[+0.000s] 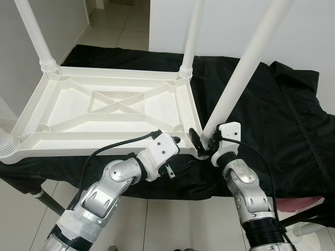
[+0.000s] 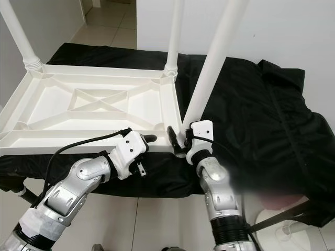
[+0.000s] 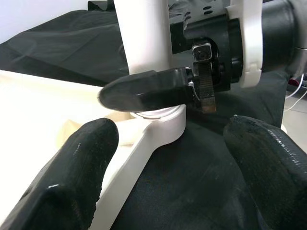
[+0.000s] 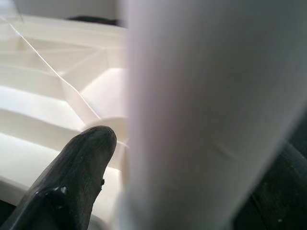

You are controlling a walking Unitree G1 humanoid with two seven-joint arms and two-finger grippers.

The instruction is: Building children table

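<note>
Tabletop: a white plastic children table top [image 1: 112,107] lies upside down on a black cloth [image 1: 272,120]; its ribbed underside with a cross brace faces up; the cloth covers a low support and hangs over its front edge.

Legs already standing: a white leg [image 1: 35,36] stands at the far left corner; another white leg [image 1: 191,36] stands at the far right corner; the top of a third leg [image 1: 6,144] shows at the near left corner.

Fourth leg: a white leg [image 1: 246,63] stands with its lower end at the near right corner socket [image 3: 160,122] of the table top; it is tilted, leaning to the right and away from the robot.

Right gripper: the right gripper [image 1: 201,144] is at the foot of this tilted leg; its black fingers [image 4: 79,167] lie one on each side of the leg and are open, as the right wrist view shows from very near.

Left gripper: the left gripper [image 1: 178,140] is just beside the same corner, over the front rim of the table top; its two fingers [image 3: 72,177] are spread apart and hold nothing.

Floor: pale tiles [image 1: 172,219] are under the robot and go on through a doorway behind the table.
</note>
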